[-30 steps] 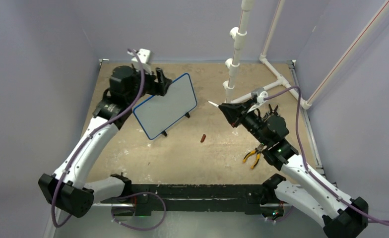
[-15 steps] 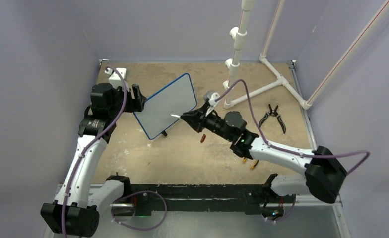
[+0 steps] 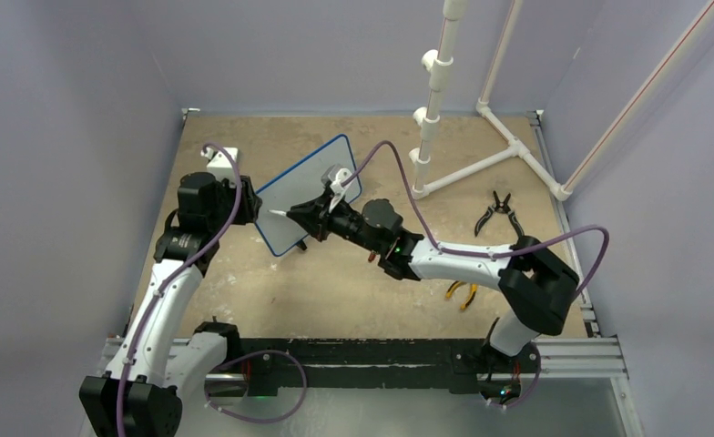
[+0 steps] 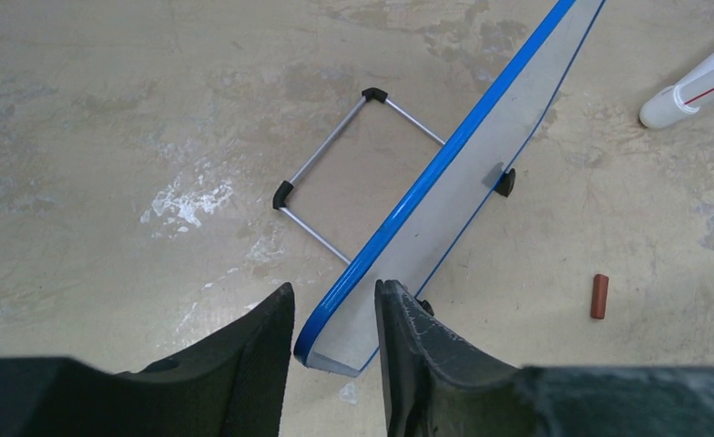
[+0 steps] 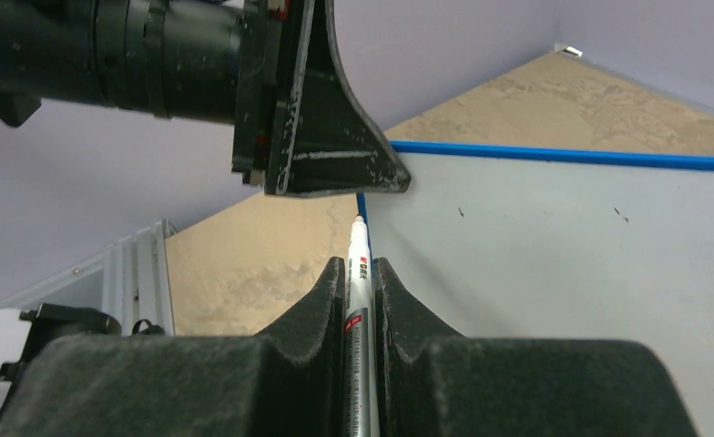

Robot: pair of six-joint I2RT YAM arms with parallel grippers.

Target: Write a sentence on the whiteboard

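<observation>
I've got the left end effector point(image 4: 333, 339) closing on the whiteboard point(image 3: 304, 188) corner, right end effector point(image 5: 360, 266) squeezing a marker point(image 5: 359, 238), tip just beside that same blank corner

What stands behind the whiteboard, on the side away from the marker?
A thin wire support frame with black corners lies on the table behind the whiteboard. The blue rim hides where it joins the board; the board covers it in the top view.

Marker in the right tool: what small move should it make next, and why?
Probably ease the marker tip onto the whiteboard and start the first stroke: the tip sits by the board's edge beside the left tool closing on it, and no writing shows yet.
</observation>
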